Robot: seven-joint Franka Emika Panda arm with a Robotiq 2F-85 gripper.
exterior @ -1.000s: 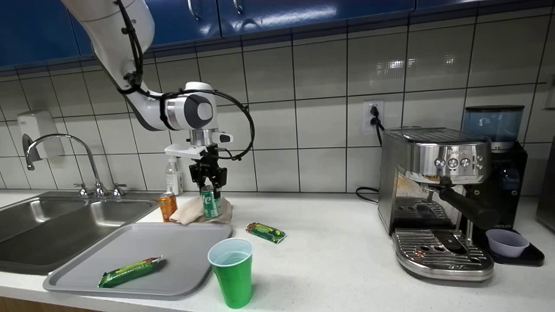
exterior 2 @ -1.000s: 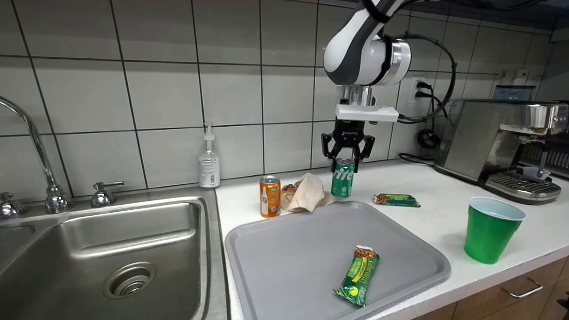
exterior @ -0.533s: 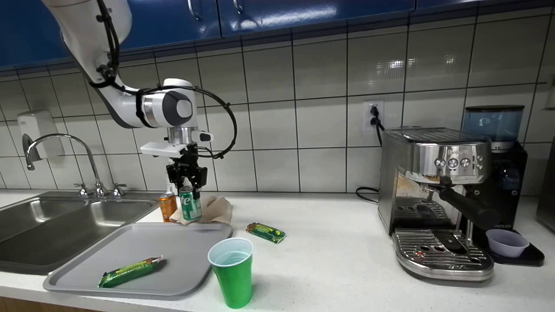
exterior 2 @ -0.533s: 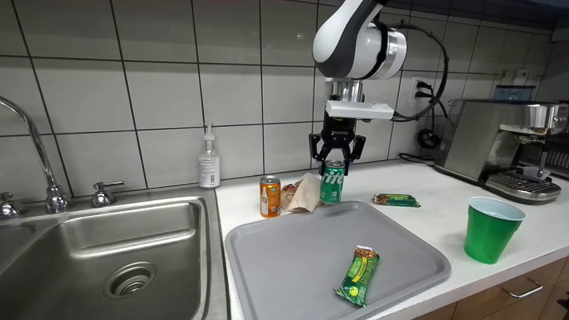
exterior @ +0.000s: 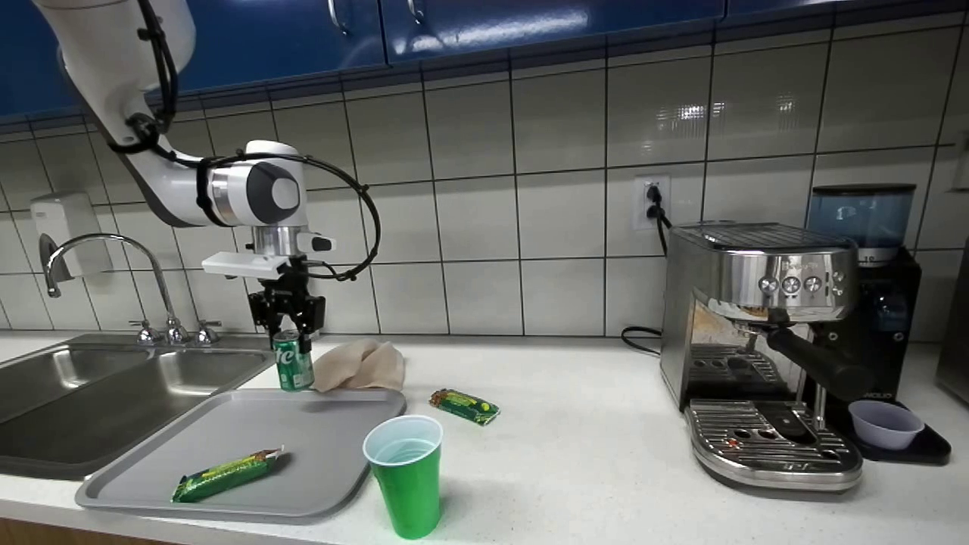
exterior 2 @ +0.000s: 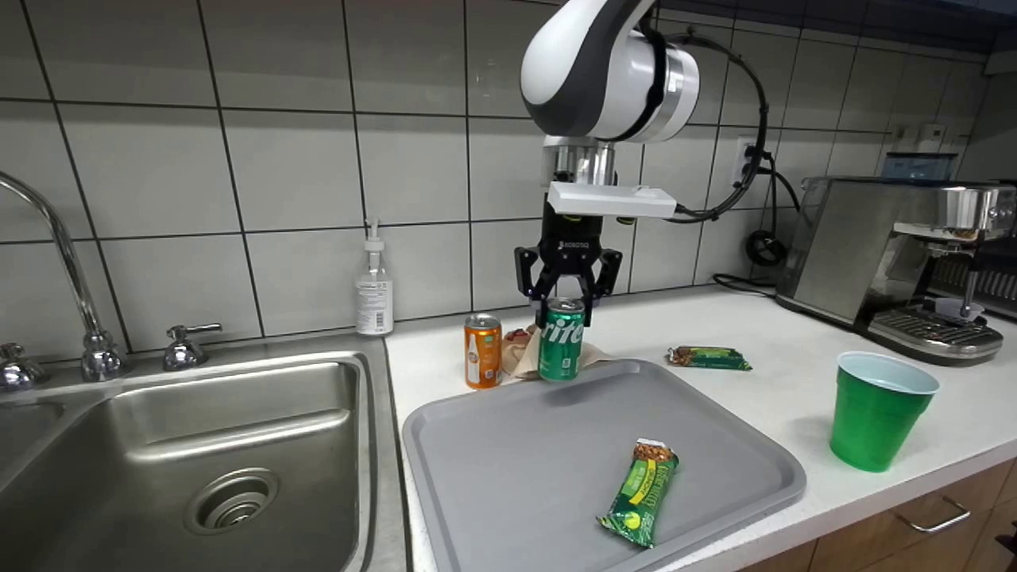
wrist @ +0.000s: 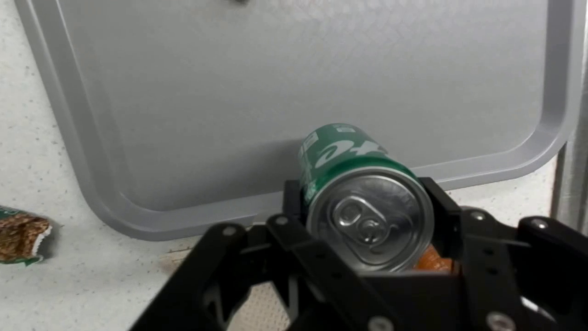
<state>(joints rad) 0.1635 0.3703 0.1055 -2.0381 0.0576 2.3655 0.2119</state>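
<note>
Wrist view: gripper point(wrist: 365, 197), jaws clasping green can point(wrist: 366, 195). Orange can point(wrist: 432, 260), mostly hidden; snack bar point(wrist: 23, 236), cut off at left.

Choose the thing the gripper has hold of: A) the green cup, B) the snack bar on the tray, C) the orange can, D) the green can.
D: in both exterior views the gripper has its fingers on either side of the green can, and the wrist view shows them against its sides near the top.
</note>
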